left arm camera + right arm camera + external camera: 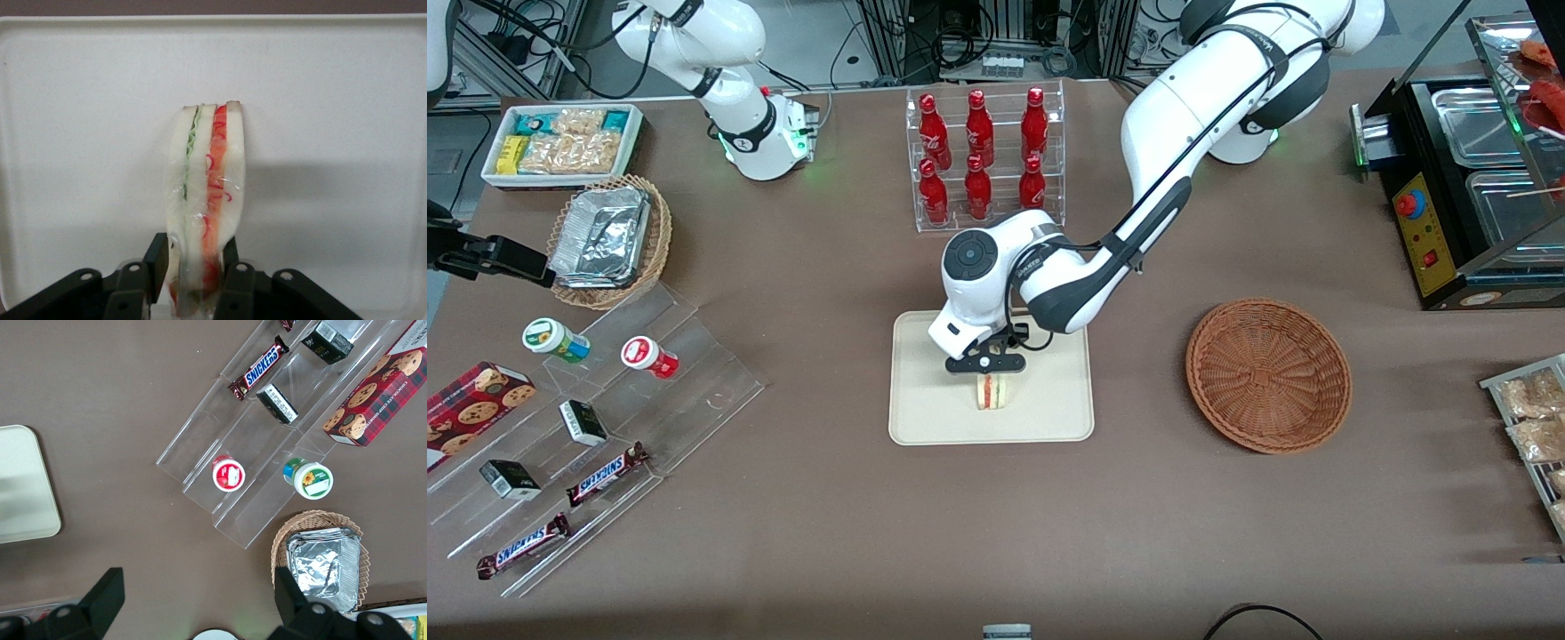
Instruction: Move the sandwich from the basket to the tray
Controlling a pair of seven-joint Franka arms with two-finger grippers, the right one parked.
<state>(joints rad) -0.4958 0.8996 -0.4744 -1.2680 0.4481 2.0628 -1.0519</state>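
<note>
The sandwich (991, 391) is in the claw (989, 377) and is right at the tray — whether it's touching down yet can't be told from these views. The basket (1268, 375) sits empty on the worktop (996, 524), toward the working arm's end. Judging by looks, it's a light, soft thing w/ slick plastic wrap, so it'd be squashed easily; it's best held across the flat bread faces, gently, as was done here. The left wrist view shows what the front can't — the fingers (155, 260) at both bread sides, the red/green filling edge (207, 193) standing upright, slightly bowed. The basket is only seen from the front.
</note>
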